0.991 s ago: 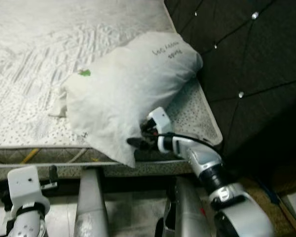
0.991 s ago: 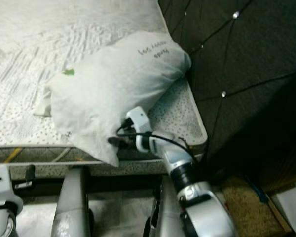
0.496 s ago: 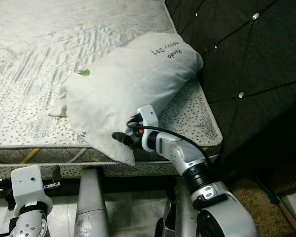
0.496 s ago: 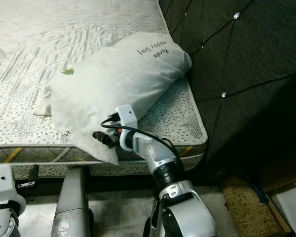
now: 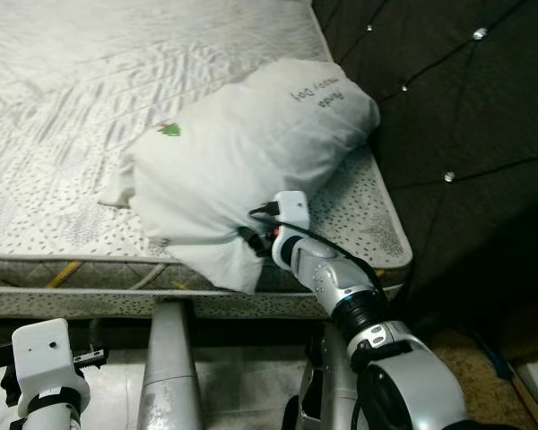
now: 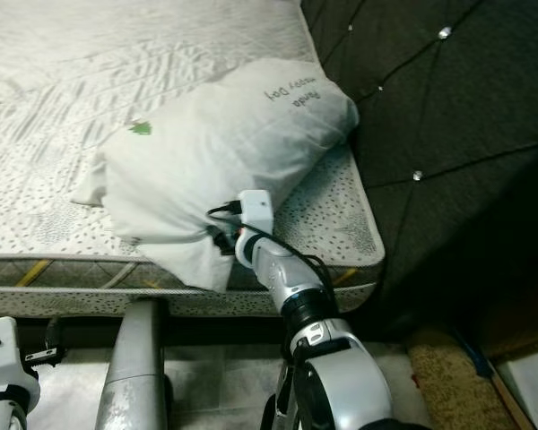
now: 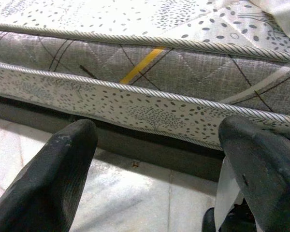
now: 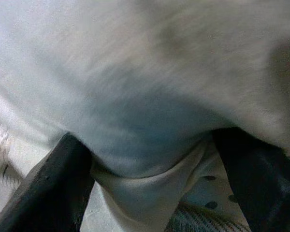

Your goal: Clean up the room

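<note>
Pillow (image 5: pixel 251 161), plump, white with small printed lettering, bulges between spread fingers of right hand (image 8: pixel 150 193)

- A bare quilted mattress (image 5: pixel 90 116), pale grey-white with a small speckled leaf print, has twisted cord piping along its near edge and yellow stripes on its grey side panel.
- A large, plump white pillow (image 5: pixel 242 161) with a small green mark and dark lettering lies on the mattress at its near corner, one end drooping over the edge.
- A pale tiled floor (image 7: pixel 135 203) lies below the bed.
</note>
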{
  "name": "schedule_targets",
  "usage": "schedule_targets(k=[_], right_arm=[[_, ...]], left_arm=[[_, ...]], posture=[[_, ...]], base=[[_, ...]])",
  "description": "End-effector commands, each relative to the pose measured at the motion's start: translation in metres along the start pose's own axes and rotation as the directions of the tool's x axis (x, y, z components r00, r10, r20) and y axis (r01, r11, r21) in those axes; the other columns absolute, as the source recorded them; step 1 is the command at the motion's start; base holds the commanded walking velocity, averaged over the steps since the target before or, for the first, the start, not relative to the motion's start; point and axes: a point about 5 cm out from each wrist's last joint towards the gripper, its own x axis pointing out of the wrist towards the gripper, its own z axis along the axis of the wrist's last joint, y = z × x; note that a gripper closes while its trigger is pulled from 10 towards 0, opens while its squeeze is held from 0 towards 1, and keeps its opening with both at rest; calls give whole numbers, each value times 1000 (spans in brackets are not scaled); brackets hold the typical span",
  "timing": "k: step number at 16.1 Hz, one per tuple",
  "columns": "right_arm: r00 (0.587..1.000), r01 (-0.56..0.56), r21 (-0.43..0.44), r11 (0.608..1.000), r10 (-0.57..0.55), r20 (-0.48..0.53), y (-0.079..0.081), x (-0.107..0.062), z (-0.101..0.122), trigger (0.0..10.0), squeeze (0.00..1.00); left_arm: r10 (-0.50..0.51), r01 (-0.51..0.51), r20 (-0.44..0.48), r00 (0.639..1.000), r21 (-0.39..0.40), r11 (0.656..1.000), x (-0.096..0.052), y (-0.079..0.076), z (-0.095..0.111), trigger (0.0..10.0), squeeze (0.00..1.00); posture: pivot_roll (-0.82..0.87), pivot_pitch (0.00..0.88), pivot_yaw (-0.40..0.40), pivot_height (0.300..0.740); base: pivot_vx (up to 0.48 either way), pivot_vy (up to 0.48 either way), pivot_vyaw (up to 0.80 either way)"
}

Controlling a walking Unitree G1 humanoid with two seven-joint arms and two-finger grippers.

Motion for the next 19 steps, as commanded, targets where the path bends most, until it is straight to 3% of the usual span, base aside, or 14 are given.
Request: schedule_targets(k=[1, 4, 7, 11, 16, 18, 19], right_arm=[[991, -120, 98, 988, 113, 70, 70, 9, 21, 0, 0], [992, -105, 162, 981, 93, 83, 68, 10, 21, 0, 0], [994, -53, 188, 981, 34, 100, 53, 11, 21, 0, 0], [981, 44, 172, 984, -75, 181, 19, 8, 41, 0, 0], [905, 213, 115, 970, -241, 351, -34, -9, 99, 0, 0], [870, 271, 84, 959, -282, 405, -50, -19, 118, 0, 0], [835, 330, 70, 942, -325, 445, -66, -28, 131, 0, 0]], left_arm=[[3, -3, 1, 1000, 0, 1000, -2, 0, 2, 10000, 0], [-2, 2, -2, 1000, 3, 1000, 0, -2, 1, 10000, 0], [-3, 3, -6, 1000, 9, 1000, 4, -3, -1, 10000, 0], [-6, 6, 19, 1000, 13, 1000, 17, -7, 6, 10000, 0], [-27, 28, 83, 996, -16, 999, 34, -18, 19, 10000, 0], [-95, 101, 135, 986, -44, 994, 36, -31, 29, 10000, 0], [-168, 188, 203, 965, -87, 978, 35, -43, 41, 10000, 0]], posture=[[231, 80, -119, 536], [222, 65, -111, 536], [210, 32, -106, 536], [181, 8, -100, 536], [149, 0, -100, 536], [143, 0, -99, 536], [139, 0, -97, 536]], base=[[0, 0, 0], [0, 0, 0], [0, 0, 0], [0, 0, 0], [0, 0, 0], [0, 0, 0], [0, 0, 0]])
